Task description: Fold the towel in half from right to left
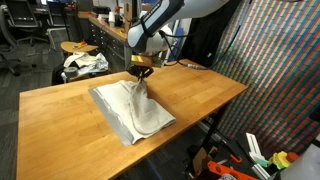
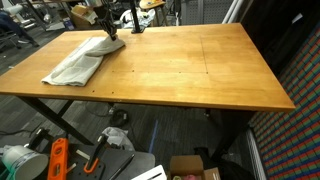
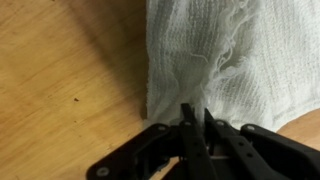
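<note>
Pinching a raised peak of the towel in the clenched gripper, near a corner of the table; apparently just starting the fold, with carrying across and flattening left.

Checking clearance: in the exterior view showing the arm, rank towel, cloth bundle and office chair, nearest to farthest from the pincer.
1. Towel, pinched by the pincer.
2. Cloth bundle, just beyond the table.
3. Office chair, far back.
</note>
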